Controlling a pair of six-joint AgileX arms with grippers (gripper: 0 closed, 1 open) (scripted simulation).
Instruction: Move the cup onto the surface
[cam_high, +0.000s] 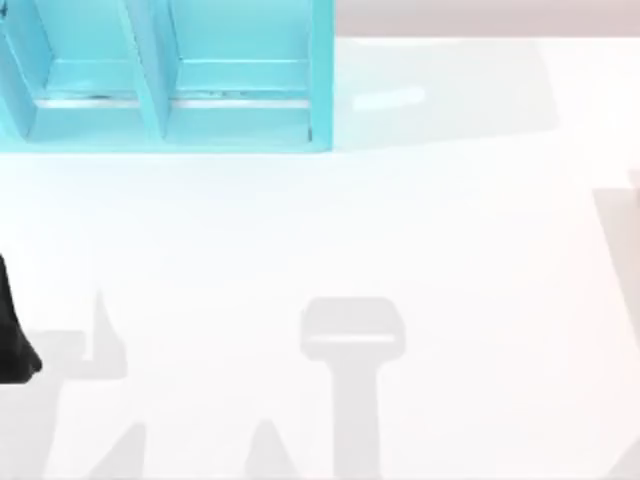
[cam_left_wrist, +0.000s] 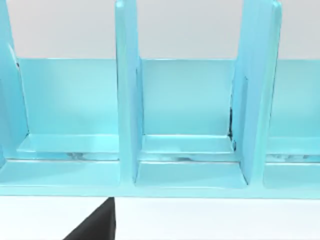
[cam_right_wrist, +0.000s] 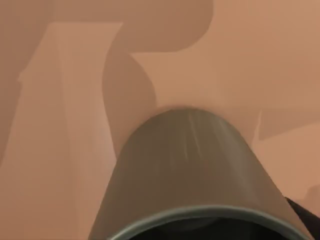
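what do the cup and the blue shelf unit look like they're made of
The cup looks like matte olive-grey metal or glazed ceramic, judging by faint streaks on its side and a thin paler rim. The shelf unit looks like glossy turquoise painted board or plastic, given its flat panels and soft reflections. Neither is certain.

One cup (cam_right_wrist: 187, 175), dark olive-grey; one turquoise shelf unit (cam_high: 165, 75) at the far left, three open compartments counted from the left wrist; one white tabletop (cam_high: 330, 230); one black arm part (cam_high: 12, 335) at the left edge
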